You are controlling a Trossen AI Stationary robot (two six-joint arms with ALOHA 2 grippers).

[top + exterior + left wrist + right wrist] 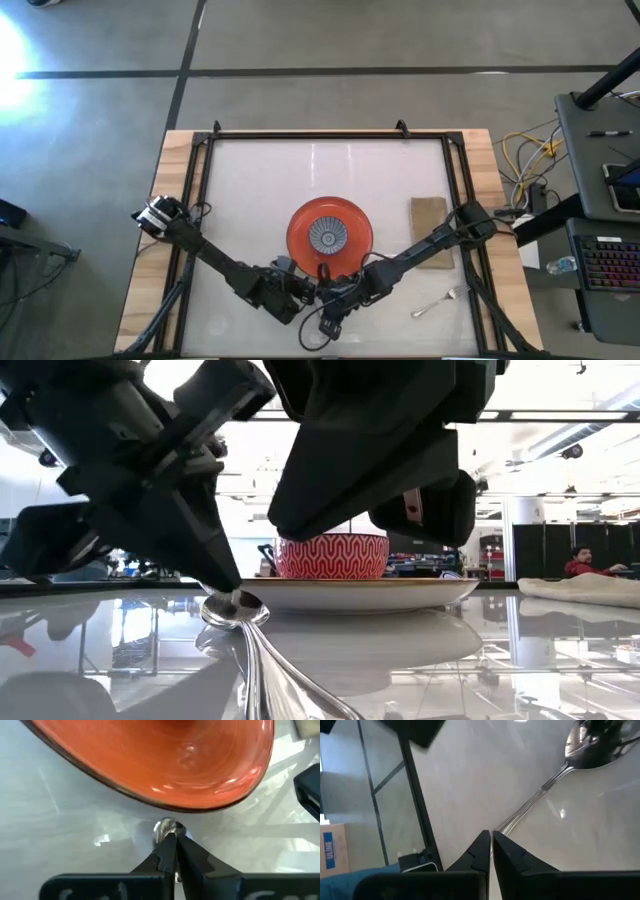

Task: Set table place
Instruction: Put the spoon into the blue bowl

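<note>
Where the left arm reaches in from the desk's [250, 180] left edge, its left hand [171, 839] sits low at the near middle of the glossy white top, fingers pressed together with their tips at the bowl of a spoon [236, 608]; whether they actually pinch the spoon cannot be told. The spoon lies on the desk just beside the near rim of an orange plate [300, 225], its handle running toward the near edge. In the low view the spoon bowl rests right under the dark fingers [215, 565], almost touching the plate's rim.

On the plate, at the desk's middle, stands a small bowl [332, 555] with a red-and-white wavy pattern outside.

Just to the right of the left hand, the right hand [490, 836] hovers over the spoon's handle, its fingers pressed together and holding nothing. Its arm comes in from the desk's right side.

Farther right, a tan folded napkin [428, 222] lies beside the plate, partly under the right arm, and a fork [440, 301] lies near the desk's near right corner, well apart from the plate.
</note>
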